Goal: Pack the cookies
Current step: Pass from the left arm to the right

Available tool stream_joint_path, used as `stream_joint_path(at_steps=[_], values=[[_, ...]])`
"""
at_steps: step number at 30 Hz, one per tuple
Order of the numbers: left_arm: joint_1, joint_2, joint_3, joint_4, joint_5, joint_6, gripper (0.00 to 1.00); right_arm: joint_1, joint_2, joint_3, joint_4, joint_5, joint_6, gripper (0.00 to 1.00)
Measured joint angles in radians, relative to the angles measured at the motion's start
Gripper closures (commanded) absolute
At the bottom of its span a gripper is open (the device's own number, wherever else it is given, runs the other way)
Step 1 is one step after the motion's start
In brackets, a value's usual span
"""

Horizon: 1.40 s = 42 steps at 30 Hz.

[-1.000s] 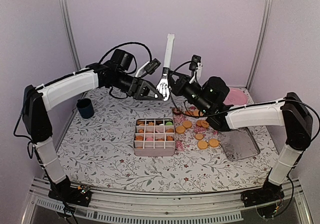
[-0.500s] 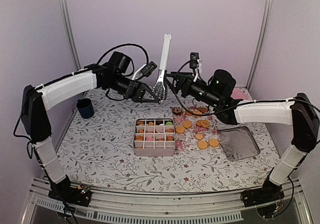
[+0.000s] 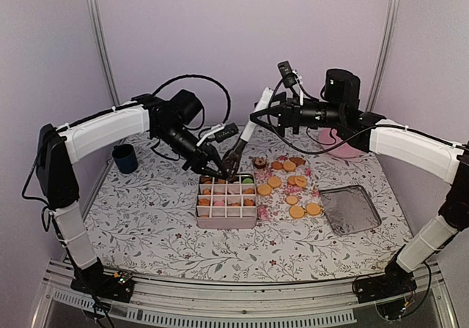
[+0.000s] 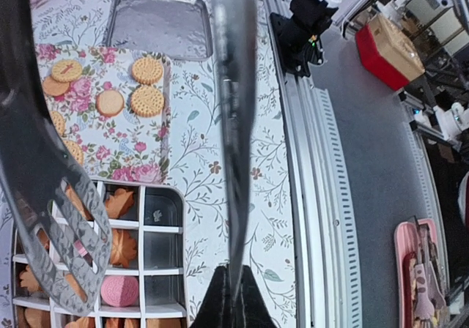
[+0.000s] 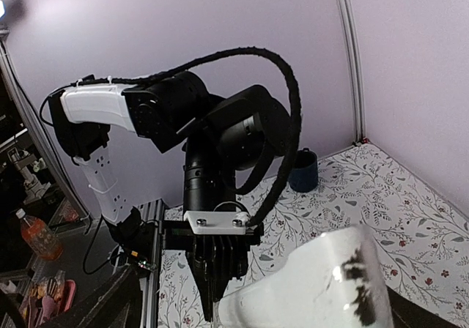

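A dark blue cup (image 3: 124, 157) stands on the floral tablecloth (image 3: 146, 218), lilac walls behind. The left gripper (image 4: 229, 295) is clamped on tongs (image 4: 233, 123) above a divided box (image 3: 227, 220) partly filled with cookies (image 4: 119, 290). More lie on a floral mat (image 3: 267, 207) beside a metal tray (image 3: 350, 209). The right gripper (image 3: 259, 113) is at the tongs' handle, grip unclear.

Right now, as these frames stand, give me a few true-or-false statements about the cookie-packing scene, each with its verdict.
1. The left gripper has its jaws shut on the tongs. True.
2. Loose cookies lie on the floral mat. True.
3. The metal tray is full of cookies. False: it holds none.
4. Every compartment of the box is filled. False: the left wrist view shows at least two empty ones.
5. The blue cup stands right of the box. False: it stands to its left in the top view.
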Motion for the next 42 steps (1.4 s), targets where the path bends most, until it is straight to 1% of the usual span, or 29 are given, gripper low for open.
stream_joint_path(at_steps=[4,9,12,15,22,27,32,39,42], values=[[-0.018,0.0,0.0,-0.034,-0.049,0.045,1.0,0.0,0.013,0.008,-0.084,-0.047,-0.04,0.17],[-0.025,0.0,0.004,-0.061,-0.077,0.08,1.0,-0.002,0.034,0.009,-0.144,-0.096,-0.071,0.25],[-0.026,0.0,0.007,-0.076,-0.082,0.095,1.0,-0.011,0.038,0.01,-0.162,-0.139,-0.084,0.33],[-0.026,0.0,0.02,-0.092,-0.084,0.108,1.0,-0.026,0.041,0.021,-0.177,-0.186,-0.093,0.38],[-0.029,0.003,0.052,-0.122,-0.089,0.125,1.0,-0.039,0.078,0.051,-0.182,-0.262,-0.094,0.45],[-0.03,0.014,0.052,-0.14,-0.095,0.126,1.0,-0.039,0.094,0.051,-0.183,-0.274,-0.087,0.48],[-0.034,0.026,0.055,-0.142,-0.094,0.13,1.0,-0.032,0.096,0.051,-0.182,-0.284,-0.078,0.49],[-0.035,0.039,0.068,-0.158,-0.1,0.129,1.0,-0.028,0.109,0.054,-0.174,-0.276,-0.07,0.61],[-0.035,0.039,0.069,-0.158,-0.114,0.128,1.0,-0.026,0.109,0.054,-0.18,-0.267,-0.072,0.68]])
